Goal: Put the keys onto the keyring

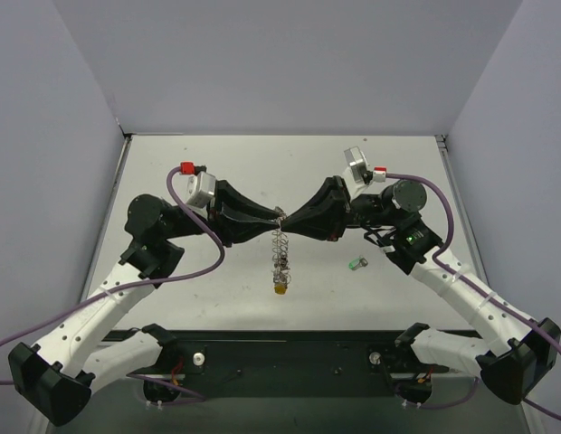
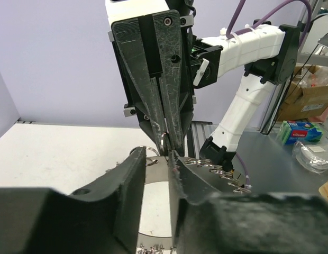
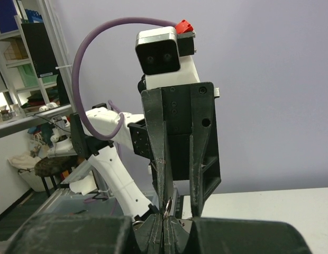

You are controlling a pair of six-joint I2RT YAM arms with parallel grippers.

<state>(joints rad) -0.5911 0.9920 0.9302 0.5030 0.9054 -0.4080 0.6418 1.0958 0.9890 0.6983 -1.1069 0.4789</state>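
We see the right gripper [image 3: 164,222] with its two fingers pressed together, pinching the thin wire of the keyring [image 1: 280,249]. Facing it tip to tip, the left gripper [image 2: 156,159] has its fingers [image 3: 198,159] mostly closed, with a small gap between them. The ring's wire runs through that gap, and we cannot tell whether either finger touches it.

In the top view the two grippers meet at the middle of the table [image 1: 398,181]. The keyring shows there edge-on, as a narrow strip of small wire loops. Its long axis runs from the fingertips at 12 o'clock towards the arm bases at 6 o'clock. A yellow-headed key [image 1: 280,291] sits at the 6 o'clock end, against the loops. We cannot make out whether it is threaded on.

A green-headed key [image 1: 356,264] lies alone on the table at about 4 o'clock from the fingertips, well apart from the ring and just beside the right forearm. Nothing lies between it and the grippers.

Further out, purple cables [image 1: 185,271] loop off both wrists. The left wrist camera [image 3: 157,53] carries a red plug [image 3: 183,26].

Beyond the table edge at 3 o'clock in the left wrist view there is a cardboard box [image 2: 307,98] and a blue-green pack [image 2: 300,132] with a red label. The print on both is too small to read.
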